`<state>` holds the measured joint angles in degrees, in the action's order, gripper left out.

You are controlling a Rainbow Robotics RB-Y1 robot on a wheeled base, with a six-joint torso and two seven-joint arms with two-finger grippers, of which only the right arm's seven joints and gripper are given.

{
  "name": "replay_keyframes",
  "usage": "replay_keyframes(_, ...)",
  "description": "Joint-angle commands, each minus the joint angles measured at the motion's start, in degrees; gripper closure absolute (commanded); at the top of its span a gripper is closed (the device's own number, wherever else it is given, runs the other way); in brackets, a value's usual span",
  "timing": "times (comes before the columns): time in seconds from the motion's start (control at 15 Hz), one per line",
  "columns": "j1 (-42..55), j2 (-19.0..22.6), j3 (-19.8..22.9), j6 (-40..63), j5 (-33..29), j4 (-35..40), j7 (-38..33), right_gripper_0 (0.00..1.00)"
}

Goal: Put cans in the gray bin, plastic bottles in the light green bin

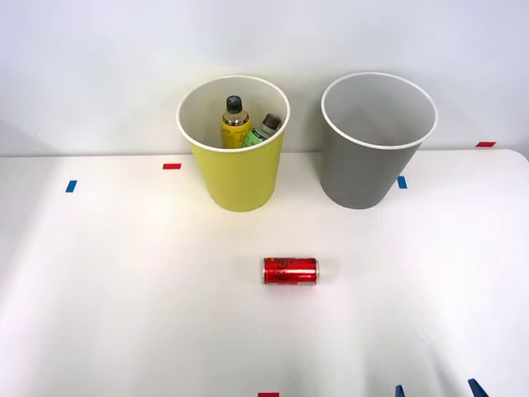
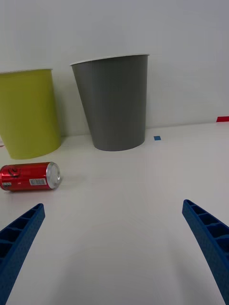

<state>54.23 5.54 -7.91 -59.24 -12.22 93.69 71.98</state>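
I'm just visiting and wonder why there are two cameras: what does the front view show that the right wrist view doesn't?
Front view alone: two small dark-capped plastic bottles, yellow-labelled and green-labelled, inside the yellow-green bin.

Right wrist view alone: the barcode on the small red metal can, and the open gripper close up.

Both: the can lying on the white table, both bins, including the gray bin.

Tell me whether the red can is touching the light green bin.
Apart. The front view shows bare table between the red can, lying on its side, and the light green bin.
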Motion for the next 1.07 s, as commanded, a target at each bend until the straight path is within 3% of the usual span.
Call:
replay_keyframes(0.07,0.00,0.00,0.00,0.00,0.00,0.00,0.00,0.00)
replay_keyframes(1.07,0.00,0.00,0.00,0.00,0.00,0.00,0.00,0.00)
